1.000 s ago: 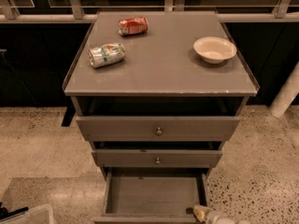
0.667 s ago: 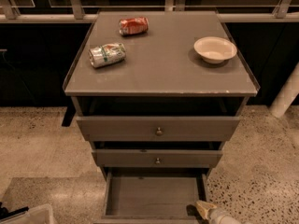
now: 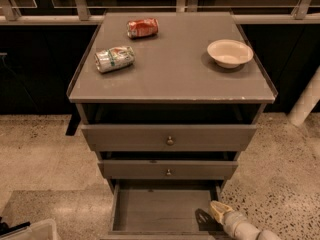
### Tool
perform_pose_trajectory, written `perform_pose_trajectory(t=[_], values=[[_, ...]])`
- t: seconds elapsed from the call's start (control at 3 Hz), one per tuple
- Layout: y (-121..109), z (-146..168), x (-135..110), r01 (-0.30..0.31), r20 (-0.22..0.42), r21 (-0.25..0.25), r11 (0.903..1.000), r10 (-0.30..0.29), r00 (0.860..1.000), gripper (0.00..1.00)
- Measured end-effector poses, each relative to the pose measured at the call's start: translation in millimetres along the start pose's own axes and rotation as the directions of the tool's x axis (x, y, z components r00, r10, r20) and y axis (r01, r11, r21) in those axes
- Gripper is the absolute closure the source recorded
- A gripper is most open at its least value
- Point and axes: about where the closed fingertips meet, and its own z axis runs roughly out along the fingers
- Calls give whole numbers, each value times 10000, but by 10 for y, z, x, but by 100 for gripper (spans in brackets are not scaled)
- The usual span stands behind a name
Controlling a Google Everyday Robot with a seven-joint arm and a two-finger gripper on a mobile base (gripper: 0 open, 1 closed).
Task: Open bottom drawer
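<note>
On the grey cabinet top (image 3: pixel 170 81), a red can (image 3: pixel 142 27) lies on its side at eleven o'clock. A silver-and-green can (image 3: pixel 114 58) lies on its side at nine. Both are well apart from the cream bowl (image 3: pixel 230 52), upright at two. Below are the widest drawer front (image 3: pixel 125 137) and the mid-sized drawer front (image 3: pixel 200 170), each with a small knob. On the speckled floor (image 3: pixel 45 154), a white post (image 3: pixel 306 104) stands at three o'clock. My gripper (image 3: pixel 220 211) is low in view, at five.

The bottom drawer (image 3: pixel 160 209) stands pulled out, its inside open to reach from above. The middle drawer front (image 3: pixel 168 170) overhangs its rear. The claw (image 3: pixel 219 210) occupies its right front corner. On the table (image 3: pixel 170 86), a red can (image 3: pixel 142 27) and a silver can (image 3: pixel 115 58) block the left rear, and a bowl (image 3: pixel 230 52) blocks the right.
</note>
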Motion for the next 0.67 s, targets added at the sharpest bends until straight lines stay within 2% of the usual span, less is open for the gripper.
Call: perform_pose_trajectory(t=[0.67], values=[[0, 0, 0, 0, 0, 0, 10000, 0, 10000, 36]])
